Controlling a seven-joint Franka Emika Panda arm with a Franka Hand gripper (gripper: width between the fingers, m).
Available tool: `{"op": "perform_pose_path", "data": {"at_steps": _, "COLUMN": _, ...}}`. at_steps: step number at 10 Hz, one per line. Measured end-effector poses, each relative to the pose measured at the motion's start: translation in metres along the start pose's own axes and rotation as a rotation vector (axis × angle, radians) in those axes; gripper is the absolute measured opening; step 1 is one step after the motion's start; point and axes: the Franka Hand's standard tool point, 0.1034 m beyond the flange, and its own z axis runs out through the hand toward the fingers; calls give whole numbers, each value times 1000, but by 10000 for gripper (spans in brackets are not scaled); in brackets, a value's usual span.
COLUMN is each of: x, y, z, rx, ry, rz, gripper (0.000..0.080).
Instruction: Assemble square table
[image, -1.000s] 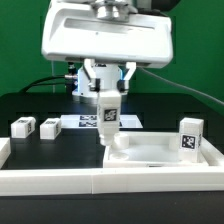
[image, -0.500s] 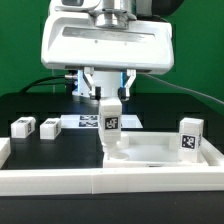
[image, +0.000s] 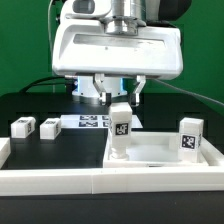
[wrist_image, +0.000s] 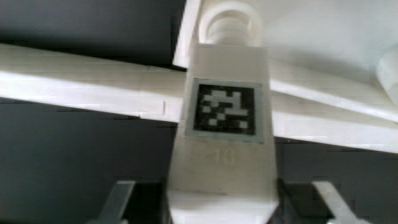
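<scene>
My gripper (image: 120, 98) is shut on a white block leg (image: 121, 128) with a black-and-white tag and holds it upright. The leg's lower end is at the near left part of the white square tabletop (image: 160, 152), which lies flat with its raised rim up. In the wrist view the leg (wrist_image: 226, 110) runs out from between my fingers (wrist_image: 128, 200) over the tabletop (wrist_image: 80, 85). A second tagged leg (image: 190, 136) stands upright at the tabletop's right corner. Two more legs (image: 22, 127) (image: 48, 127) lie on the black table at the exterior view's left.
The marker board (image: 88, 122) lies flat behind the held leg. A long white border wall (image: 90, 182) runs along the front, with a raised end (image: 4, 150) at the exterior view's left. A green backdrop and cables sit behind the arm.
My gripper has moved toward the exterior view's right and slightly down, carrying the leg from the tabletop's left edge further over the tabletop.
</scene>
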Motion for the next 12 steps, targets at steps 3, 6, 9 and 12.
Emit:
{"op": "perform_pose_path", "data": {"at_steps": 3, "x": -2, "y": -3, "z": 2, "rx": 0, "ry": -1, "rz": -5, "gripper": 285}}
{"op": "perform_pose_path", "data": {"at_steps": 6, "x": -6, "y": -5, "z": 9, "rx": -12, "ry": 16, "rz": -12, "gripper": 285}}
{"op": "perform_pose_path", "data": {"at_steps": 9, "x": -10, "y": -5, "z": 10, "rx": -32, "ry": 55, "rz": -19, "gripper": 285}}
{"op": "perform_pose_path", "data": {"at_steps": 12, "x": -16, "y": -8, "z": 10, "rx": -55, "ry": 107, "rz": -29, "gripper": 285}}
